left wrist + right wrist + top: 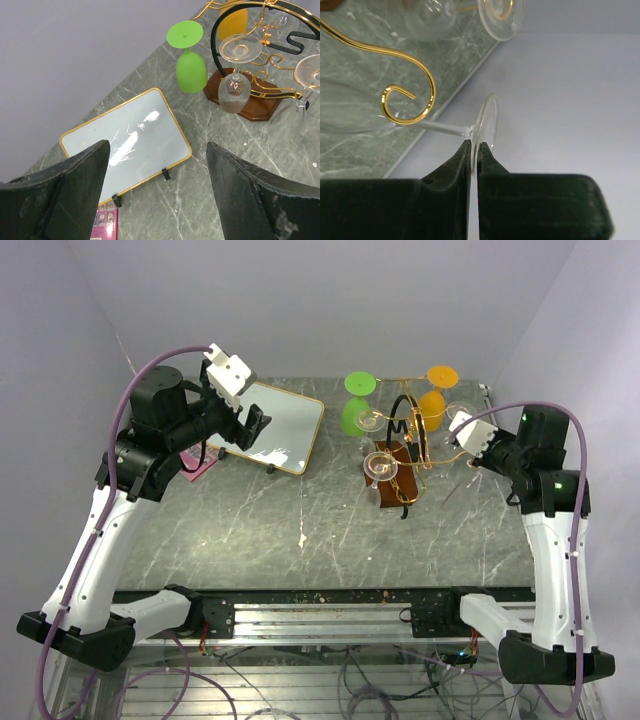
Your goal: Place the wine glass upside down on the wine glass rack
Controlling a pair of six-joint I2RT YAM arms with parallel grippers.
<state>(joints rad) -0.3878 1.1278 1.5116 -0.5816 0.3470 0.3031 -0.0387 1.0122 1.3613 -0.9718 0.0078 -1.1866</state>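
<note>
Several other glasses (235, 65) already hang foot-up on the wine glass rack (405, 455). The clear wine glass (445, 128) seems nearly hung, with seating and release left. Its stem crosses a curled gold arm (422, 75), and its foot stands edge-on, pinched between the closed jaws of the right gripper (474, 150). The left gripper (156, 147) hovers wide open above the white board (130, 135).

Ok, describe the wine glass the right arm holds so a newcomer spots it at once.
Find the gold wine glass rack on the right half of the table. At its right side, beside a curled arm end, is a clear wine glass. Unlike the green glass, orange glass and other clear glasses, its foot is pinched in the right gripper.
</note>
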